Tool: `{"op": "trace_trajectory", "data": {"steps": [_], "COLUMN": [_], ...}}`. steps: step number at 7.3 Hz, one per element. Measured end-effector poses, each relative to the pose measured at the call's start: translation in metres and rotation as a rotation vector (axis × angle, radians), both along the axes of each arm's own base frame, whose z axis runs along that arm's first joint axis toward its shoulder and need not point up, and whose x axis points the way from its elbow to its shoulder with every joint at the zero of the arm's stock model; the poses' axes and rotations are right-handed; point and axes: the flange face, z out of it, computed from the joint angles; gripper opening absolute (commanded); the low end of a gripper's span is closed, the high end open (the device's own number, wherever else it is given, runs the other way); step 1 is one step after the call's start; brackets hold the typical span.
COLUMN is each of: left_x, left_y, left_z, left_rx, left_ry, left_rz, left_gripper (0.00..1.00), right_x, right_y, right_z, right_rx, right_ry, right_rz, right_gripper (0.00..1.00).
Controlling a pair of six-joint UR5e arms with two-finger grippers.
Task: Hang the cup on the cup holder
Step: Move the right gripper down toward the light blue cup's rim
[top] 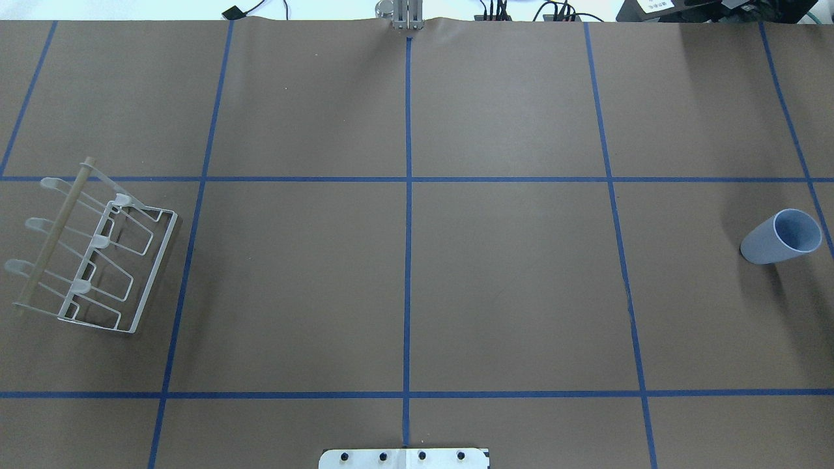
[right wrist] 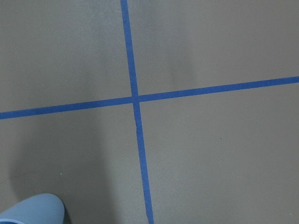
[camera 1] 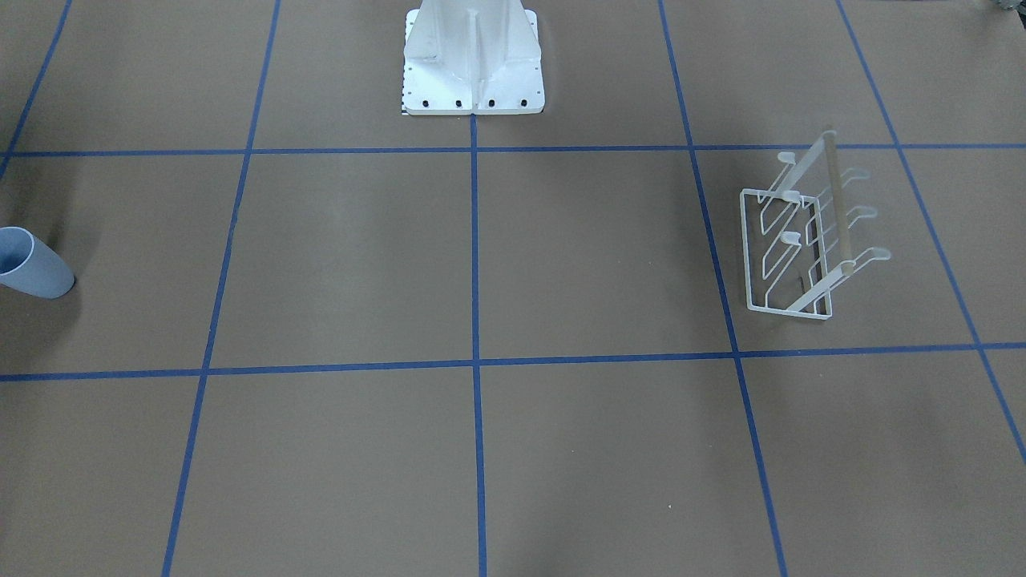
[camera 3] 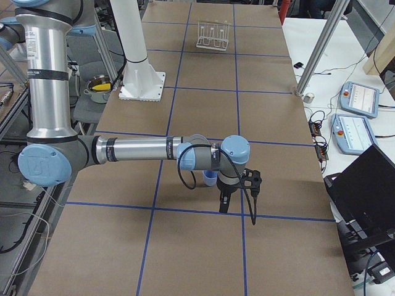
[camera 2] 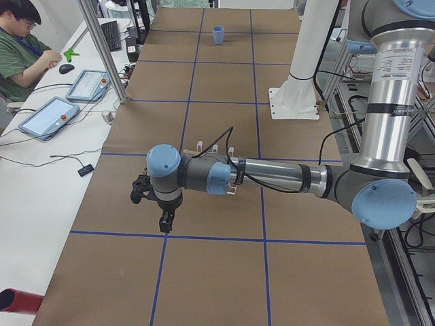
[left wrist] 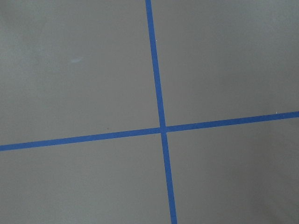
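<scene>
The right gripper (camera 3: 222, 208) hangs fingers-down over the table's (top: 293, 280) right end, and it shows only in the right side view, its jaws standing wide apart. The left gripper (camera 2: 165, 227) points down over the left end and is seen only from the left side, so I cannot tell whether its jaws stand apart or together. Just beside the right gripper, half hidden behind that arm's wrist, stands the pale blue cup (top: 778, 238). It is upright on its narrow base with the wide mouth up, so its long axis is vertical, and only its rim cuts into the lower left corner of the right wrist camera's view. Judging from that, the cup lies a little inward from the jaws (toward the table's middle), not under them, so the right arm is by far the nearer one and would need a short sideways shift before closing round the wall. Well apart, at the left end, sits the white wire cup holder (top: 100, 242), its wooden rod (top: 53, 234) running roughly near to far and its round-tipped prongs (top: 34, 224) bare, close by the left gripper
</scene>
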Motion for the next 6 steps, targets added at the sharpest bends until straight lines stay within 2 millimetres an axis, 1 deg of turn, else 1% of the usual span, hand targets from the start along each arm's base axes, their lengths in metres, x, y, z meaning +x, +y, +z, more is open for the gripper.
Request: {"op": "trace_trajectory", "data": {"steps": [2,3,4,5,6], "left_x": [-0.002,-0.003,-0.004,-0.004,-0.004], "left_y": [0.002,0.002,0.007,0.017,0.024], "left_z": [-0.011,-0.02,-0.028,-0.033,-0.039], "left_rx": [0.023,0.042,0.062,0.074,0.086], "left_ry": [0.0,-0.009,-0.028,-0.037,-0.042], "left_rz": [-0.005,-0.008,-0.013,-0.014,-0.015], "left_gripper": [0.99,0.99,0.99,0.99,0.99], "right_x": [0.0,-0.001,-0.001,-0.004,-0.01], "right_y": [-0.004,-0.007,-0.014,-0.022,-0.024], "right_z": [-0.007,-0.011,-0.02,-0.032,-0.039], "right_rx": [0.022,0.047,0.074,0.1,0.115], "right_ry": [-0.001,-0.002,-0.007,-0.021,-0.042], "right_rz": [0.001,0.004,0.011,0.011,0.0], "right_gripper": [1.0,1.0,1.0,1.0,1.0]}}
